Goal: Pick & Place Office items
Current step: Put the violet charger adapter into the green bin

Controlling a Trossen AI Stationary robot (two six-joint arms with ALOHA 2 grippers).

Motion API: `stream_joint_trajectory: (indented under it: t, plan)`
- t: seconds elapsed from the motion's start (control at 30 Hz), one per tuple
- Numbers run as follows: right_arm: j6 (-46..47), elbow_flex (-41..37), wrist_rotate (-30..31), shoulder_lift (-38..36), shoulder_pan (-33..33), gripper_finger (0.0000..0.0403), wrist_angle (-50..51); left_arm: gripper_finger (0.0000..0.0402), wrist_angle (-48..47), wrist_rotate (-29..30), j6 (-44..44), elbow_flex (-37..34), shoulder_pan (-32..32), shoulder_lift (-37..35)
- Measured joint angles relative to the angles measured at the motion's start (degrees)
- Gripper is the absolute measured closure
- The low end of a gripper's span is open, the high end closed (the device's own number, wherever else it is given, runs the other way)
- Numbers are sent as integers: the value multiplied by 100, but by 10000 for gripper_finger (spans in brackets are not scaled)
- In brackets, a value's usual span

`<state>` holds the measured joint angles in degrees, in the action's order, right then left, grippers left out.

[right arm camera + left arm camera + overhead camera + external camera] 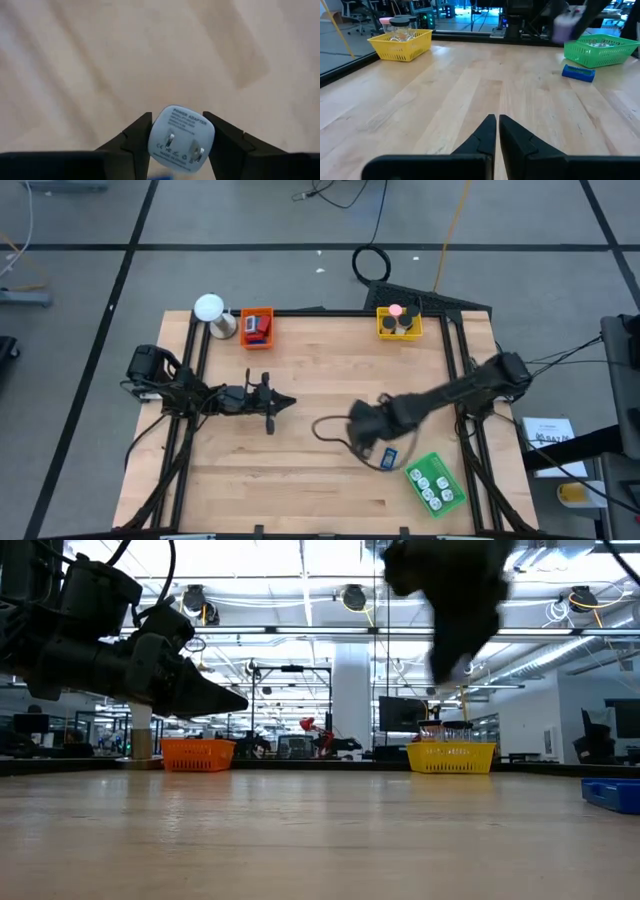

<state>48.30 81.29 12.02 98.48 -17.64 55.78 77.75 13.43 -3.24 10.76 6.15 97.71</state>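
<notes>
My right gripper hovers above the table's middle right, shut on a white power adapter with two metal prongs facing the wrist camera. In the low view the adapter shows well above the wood. A blue little rectangle lies flat on the table beside the green tray, which holds black-and-white pieces. My left gripper waits shut at the table's left middle, level above the wood, touching nothing. My right gripper pinches the white adapter between its two fingers, one finger on each opposite side wall of the body. The fingers point down from above. The adapter is lifted clear of the table, its pronged face turned up toward the wrist.
An orange tray with blue and red pieces and a yellow tray with clear jars with pink and black lids stand at the far edge. A white ball-topped object stands at the far left corner. Bare wood lies between the arms.
</notes>
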Motion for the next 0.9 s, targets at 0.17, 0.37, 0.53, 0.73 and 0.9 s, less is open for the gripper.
stream_joint_trajectory:
  t: [0.17, 0.37, 0.53, 0.73, 0.9]
  plan:
    - [1257, 1, 42, -436, -847, 253, 883, 376, -1, 0, 0, 0, 0, 0]
    - [2354, 1, 122, -484, -1619, 260, 1608, 376, -1, 2, 0, 0, 0, 0]
    - [3191, 1, 121, -501, -2195, 251, 1801, 376, -1, 1, 2, 0, 0, 0]
    - [4068, -129, 117, -506, -2828, 256, 1855, 376, -1, 2, 2, 0, 0, 0]
    - [4646, -432, -189, -507, -3168, 258, 1881, 376, -4, 1, 2, 0, 0, 0]
